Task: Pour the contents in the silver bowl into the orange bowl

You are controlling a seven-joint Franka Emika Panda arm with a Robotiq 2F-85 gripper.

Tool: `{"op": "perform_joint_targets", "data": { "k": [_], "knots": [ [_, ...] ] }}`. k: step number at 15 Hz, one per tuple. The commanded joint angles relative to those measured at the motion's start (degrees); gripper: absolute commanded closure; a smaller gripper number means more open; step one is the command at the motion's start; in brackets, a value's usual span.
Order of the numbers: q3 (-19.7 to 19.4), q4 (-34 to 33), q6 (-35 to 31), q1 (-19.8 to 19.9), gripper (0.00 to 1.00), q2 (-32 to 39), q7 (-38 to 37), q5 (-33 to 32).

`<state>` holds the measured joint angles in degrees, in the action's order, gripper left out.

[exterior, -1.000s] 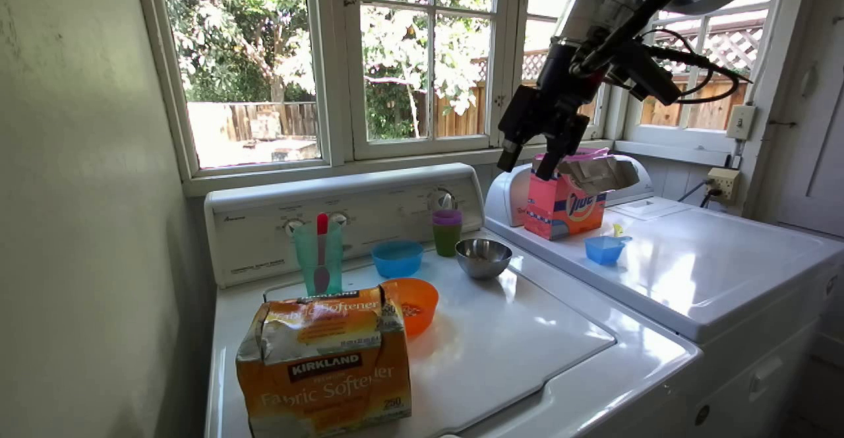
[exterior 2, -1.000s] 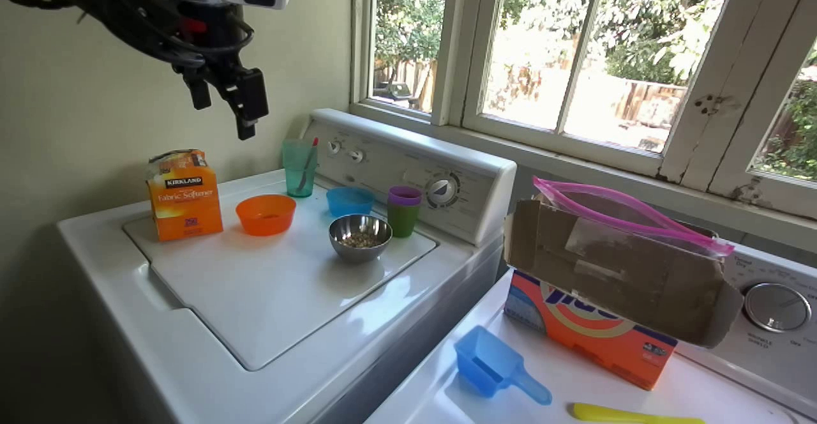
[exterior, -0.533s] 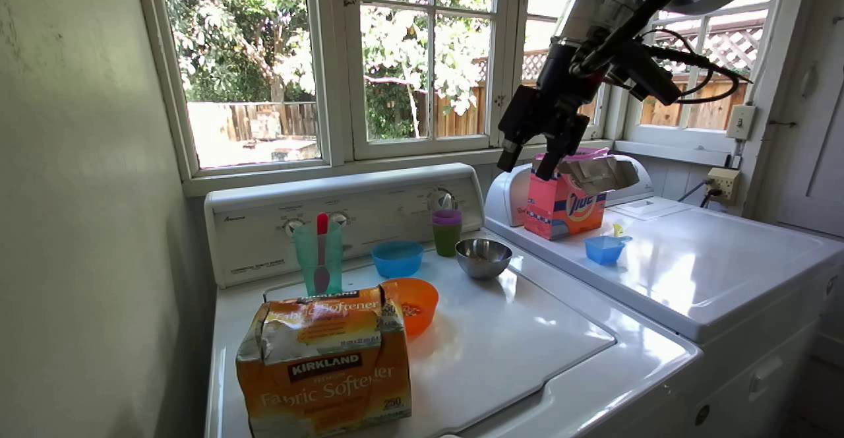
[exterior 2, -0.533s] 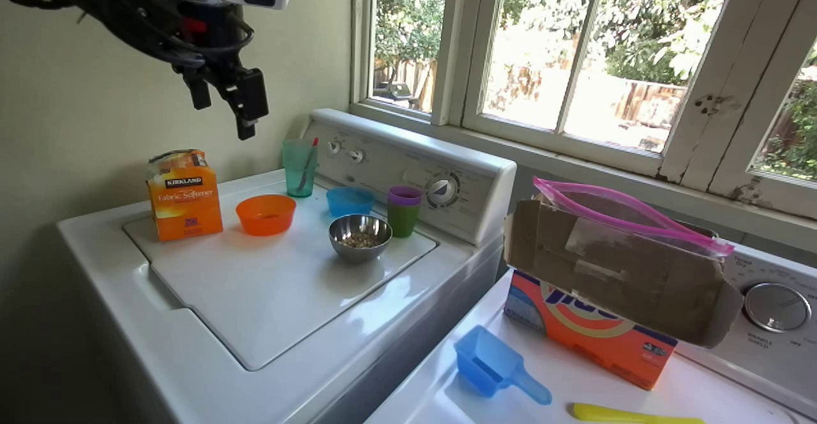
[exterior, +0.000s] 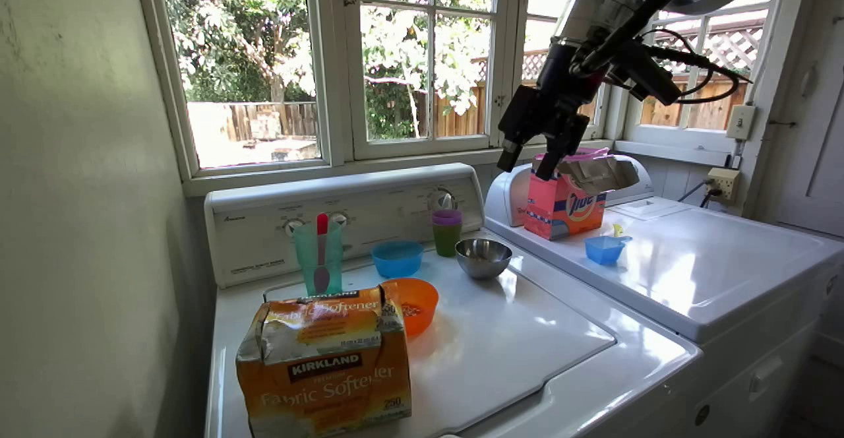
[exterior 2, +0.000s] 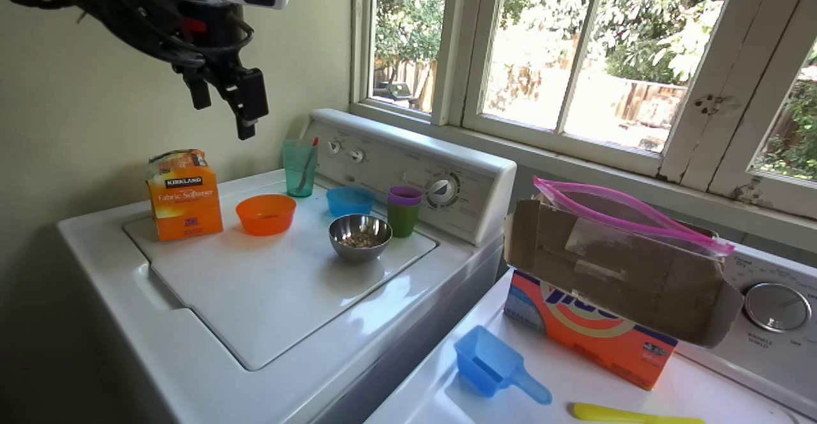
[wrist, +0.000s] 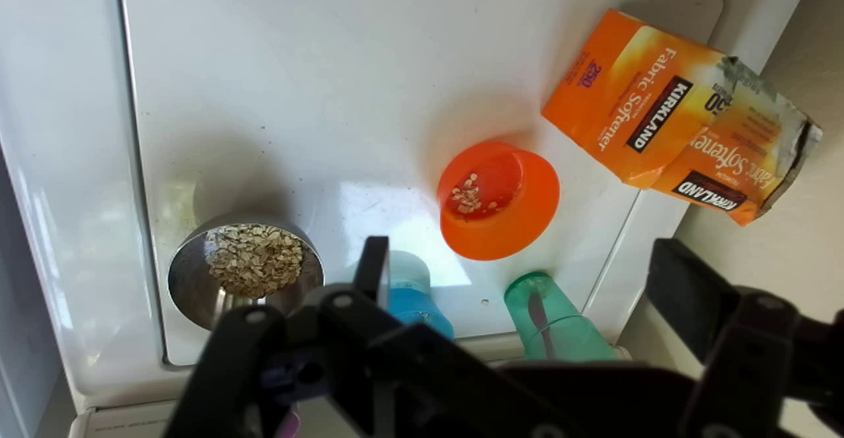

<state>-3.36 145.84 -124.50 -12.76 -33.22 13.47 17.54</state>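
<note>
Silver bowl point(exterior 2: 359, 255): round, shiny metal, upright on the washer lid point(exterior 2: 255, 309), just beside the green cup point(exterior 2: 402, 221).
Flakes point(wrist: 256, 260): pale, flat, oat-like, heaped in the silver bowl.
Orange bowl point(exterior 2: 266, 221): smooth round plastic, upright on the lid between the softener box point(wrist: 679, 125) and the silver bowl; a few flakes on its floor.
Claw point(exterior 2: 223, 116): fingers spread wide, holding nothing, raised over the lid, well apart from the silver and orange bowls.
Teal cup point(exterior 2: 297, 168): tall, see-through, flared; a red spoon point(exterior: 322, 223) leans in it.
Blue bowl point(exterior 2: 350, 203): round plastic, between the teal and green cups; its contents cannot be made out.
Green cup: a purple cup point(exterior 2: 404, 196) nested in it.
Softener box: orange cardboard, crumpled on top.
Tide box point(exterior 2: 606, 317): cardboard, flap raised, on the dryer point(exterior: 725, 253); a clear bag point(exterior 2: 629, 210) with a pink edge at its mouth.
Scoop point(exterior 2: 488, 363): blue plastic, square-sided, on the dryer.
</note>
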Motion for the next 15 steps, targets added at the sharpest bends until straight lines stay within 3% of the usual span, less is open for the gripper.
{"op": "perform_joint_targets", "data": {
  "k": [1,6,12,15],
  "knots": [
    [0.8,-0.2,0.3,0.9,0.0,0.0,0.3,0.5],
    [0.7,-0.2,-2.7,1.0,0.0,1.2,-0.2,1.4],
    [0.0,-1.3,-12.9,5.3,0.0,7.1,-7.4,1.3],
    [-1.0,-3.3,-13.2,7.4,0.0,11.1,-9.4,0.8]
  ]
}}
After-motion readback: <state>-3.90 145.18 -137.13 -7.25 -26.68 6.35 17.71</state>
